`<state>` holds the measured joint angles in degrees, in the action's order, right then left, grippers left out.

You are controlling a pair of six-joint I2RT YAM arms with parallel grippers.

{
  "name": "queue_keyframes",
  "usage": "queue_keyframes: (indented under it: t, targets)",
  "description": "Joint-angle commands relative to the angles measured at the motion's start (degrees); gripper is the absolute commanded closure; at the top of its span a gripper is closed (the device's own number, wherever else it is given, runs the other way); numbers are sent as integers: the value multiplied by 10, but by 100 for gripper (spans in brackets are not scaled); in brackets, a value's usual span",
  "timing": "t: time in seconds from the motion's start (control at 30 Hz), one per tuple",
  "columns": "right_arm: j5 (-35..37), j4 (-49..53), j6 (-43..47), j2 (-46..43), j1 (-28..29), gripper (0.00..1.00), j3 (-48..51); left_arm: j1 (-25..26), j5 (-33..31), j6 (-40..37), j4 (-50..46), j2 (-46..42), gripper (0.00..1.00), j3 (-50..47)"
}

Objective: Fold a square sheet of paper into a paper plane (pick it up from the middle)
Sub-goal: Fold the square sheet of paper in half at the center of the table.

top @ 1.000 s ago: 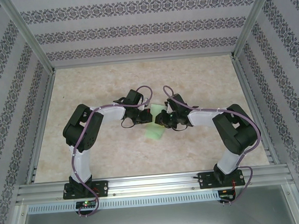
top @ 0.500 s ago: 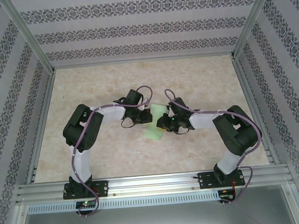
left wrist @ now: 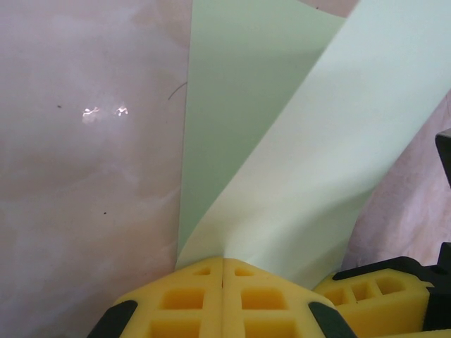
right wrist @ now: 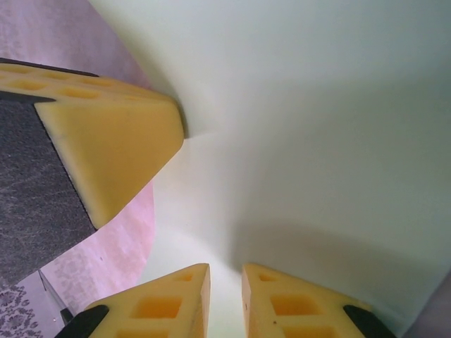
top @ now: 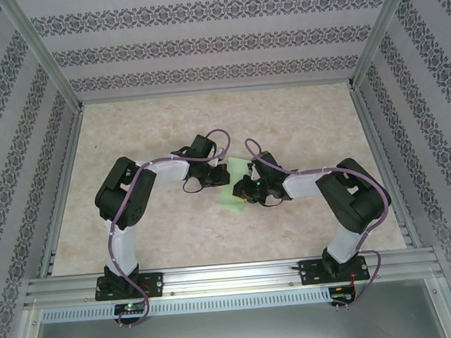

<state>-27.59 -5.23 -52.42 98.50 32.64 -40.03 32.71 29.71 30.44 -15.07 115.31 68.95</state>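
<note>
- The patterned walls (top: 201, 39) and an aluminium frame (top: 233, 277) enclose the workspace on 3 sides.
- The marble-look table (top: 168, 126) is the floor of the enclosure, and both arms reach in toward its middle.
- The 2 arms, left arm (top: 127, 195) and right arm (top: 351, 199), bend inward so their wrists nearly meet.
- The sheet of paper (top: 233, 200) is pale green and partly creased. It sits at the table's centre, between the 2 wrists.
- In the left wrist view one layer lies flat on the table, and a second flap rises over it at a slant toward the right.
- The left gripper (left wrist: 223, 264) is pressed fully closed. Its yellow pads meet in a thin line and pinch the sheet where the flat layer and the raised flap come together.
- The right gripper (right wrist: 225, 278) has its yellow tips a narrow slit apart, right up against the paper (pale green shows through the slit). I cannot tell whether any fold is caught between them.
- 1 finger of the left gripper (right wrist: 120, 141) presses into the sheet just beside the right gripper's tips, and the paper dents around it.
</note>
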Motion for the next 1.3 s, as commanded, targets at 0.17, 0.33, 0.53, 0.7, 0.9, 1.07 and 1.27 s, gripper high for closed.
queue_keyframes:
  t: [0.17, 0.33, 0.53, 0.7, 0.9, 1.07, 1.27]
  targets:
    - [15, 38, 6, -54, 25, 79, 5, 6, -17, -14, -50, 24, 100, -6]
    - [18, 23, -4, -44, 29, 79, 26, 6, -16, -15, -51, 24, 100, -4]
    - [24, 17, 1, -9, 27, 79, 47, 6, -15, -14, -52, 25, 100, 1]
    - [20, 31, 2, -32, 32, 79, 38, 6, -15, -20, -60, 22, 100, 3]
    - [26, 50, 12, -79, 38, 79, 28, 7, -14, -15, -51, 19, 100, -5]
    - [1, 13, -6, -74, 53, 79, 30, 7, -15, -14, -51, 17, 100, -9]
    - [-1, 4, -4, -14, 58, 80, 43, 7, -14, -17, -55, 20, 100, -3]
